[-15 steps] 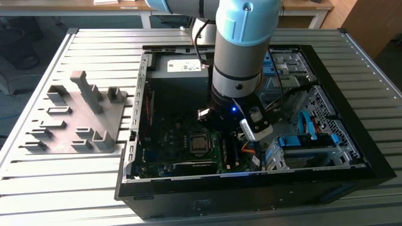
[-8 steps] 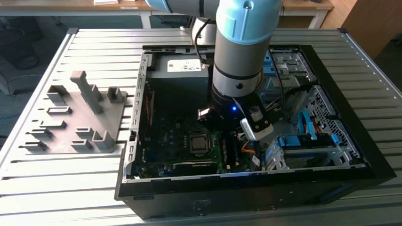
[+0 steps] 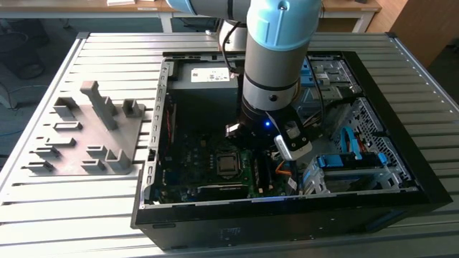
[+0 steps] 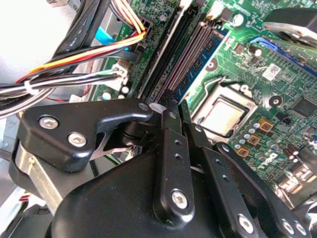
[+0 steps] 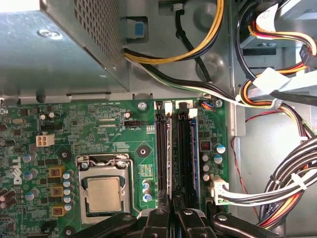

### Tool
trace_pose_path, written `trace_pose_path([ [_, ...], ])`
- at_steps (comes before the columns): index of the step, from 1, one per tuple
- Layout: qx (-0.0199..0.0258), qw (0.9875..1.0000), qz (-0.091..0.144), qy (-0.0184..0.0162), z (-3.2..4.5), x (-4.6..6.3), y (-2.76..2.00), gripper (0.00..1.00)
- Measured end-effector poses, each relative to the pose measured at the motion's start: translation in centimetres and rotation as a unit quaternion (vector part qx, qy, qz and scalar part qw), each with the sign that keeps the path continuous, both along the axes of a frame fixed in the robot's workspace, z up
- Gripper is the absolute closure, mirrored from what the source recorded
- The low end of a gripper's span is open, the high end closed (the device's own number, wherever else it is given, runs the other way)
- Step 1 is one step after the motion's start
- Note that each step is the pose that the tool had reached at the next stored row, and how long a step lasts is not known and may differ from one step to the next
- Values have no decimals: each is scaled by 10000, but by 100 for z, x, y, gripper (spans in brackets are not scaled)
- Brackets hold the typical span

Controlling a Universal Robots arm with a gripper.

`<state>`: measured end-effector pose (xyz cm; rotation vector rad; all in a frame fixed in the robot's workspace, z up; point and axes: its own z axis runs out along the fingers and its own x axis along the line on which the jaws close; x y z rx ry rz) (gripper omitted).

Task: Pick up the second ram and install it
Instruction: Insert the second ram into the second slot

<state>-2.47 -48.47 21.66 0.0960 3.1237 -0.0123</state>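
The big black case (image 3: 423,177) lay open on the table, and the arm (image 3: 276,64) reached down into it over the green board (image 5: 99,134). The gripper (image 5: 173,210) hung right at the end of the long black slots (image 5: 162,148), but I could not tell if it was closed on the ram, which I could not pick out. To do this well, the ram probably had to sit straight over one slot and be pushed down evenly.

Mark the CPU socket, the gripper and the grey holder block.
CPU socket (image 5: 103,194): first wrist view, on its metal lid.
gripper (image 4: 173,111): second wrist view, between the fingertips.
grey holder block (image 3: 90,131): exterior view, on its flat base.
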Motion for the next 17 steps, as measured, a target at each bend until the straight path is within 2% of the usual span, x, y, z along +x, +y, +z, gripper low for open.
trace_pose_path([
  [7, -19, 10000, 1, 6, -20, 11, 54, 86],
  [17, -29, 10000, -1, 7, -28, 11, 54, 86],
])
